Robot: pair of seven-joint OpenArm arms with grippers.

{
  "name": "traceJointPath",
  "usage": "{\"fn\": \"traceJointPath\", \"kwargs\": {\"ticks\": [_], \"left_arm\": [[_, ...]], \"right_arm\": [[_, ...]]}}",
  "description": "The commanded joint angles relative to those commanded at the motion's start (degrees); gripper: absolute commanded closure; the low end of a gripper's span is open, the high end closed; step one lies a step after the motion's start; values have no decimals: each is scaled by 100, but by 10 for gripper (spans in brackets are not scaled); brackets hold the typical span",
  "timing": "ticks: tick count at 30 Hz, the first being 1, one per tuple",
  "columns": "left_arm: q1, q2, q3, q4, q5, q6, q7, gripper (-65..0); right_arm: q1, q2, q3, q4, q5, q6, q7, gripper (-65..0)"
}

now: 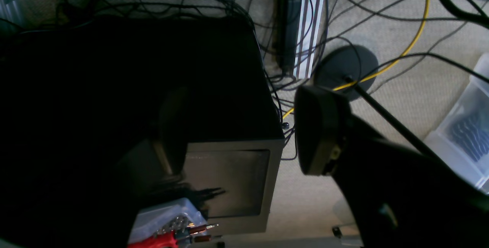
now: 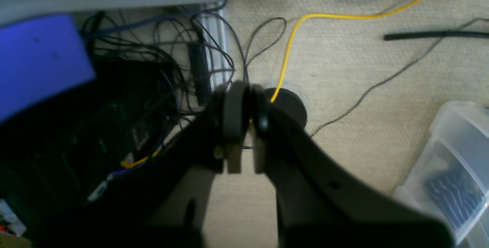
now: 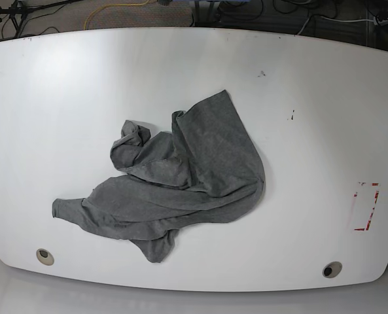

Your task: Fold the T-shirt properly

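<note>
A: What is hard to make out here?

B: Most of the left wrist view. Its whole left side is black shadow. Of the left gripper only one finger reads clearly, a dark paddle to the right of centre; a dim upright shape left of it may be the other finger, so the jaws look spread well apart with nothing between them. Below sit a dark computer case and the corner of a clear box of tools, cut off by the bottom edge.

A: And the right one?

B: The right gripper is blurred but plain enough: its two fingers stand almost together at the tips, a thin slit between them, holding nothing. Behind it a yellow cable runs over beige carpet, and a clear plastic bin is cropped at the right edge.

A: Any writing or labels?

B: None I can read. A red-edged rectangle is marked on the white table, with no legible text.

A: Where is the T-shirt relative to the grippers?

B: The T-shirt lies crumpled near the table's middle in the base view. No arm shows in that view, and no cloth shows in either wrist view, so both grippers are clear of it, pointing at the floor.
</note>
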Motion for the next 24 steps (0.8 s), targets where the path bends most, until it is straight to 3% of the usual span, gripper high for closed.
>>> {"fn": "traceJointPath", "kwargs": {"ticks": [15, 24], "left_arm": [[1001, -28, -77, 1573, -643, -44, -68, -398], [1732, 13, -32, 2718, -407, -54, -21, -400]], "right_arm": [[-1019, -39, 27, 1541, 21, 32, 33, -36], [-1615, -72, -2, 2393, 47, 54, 10, -36]]}}
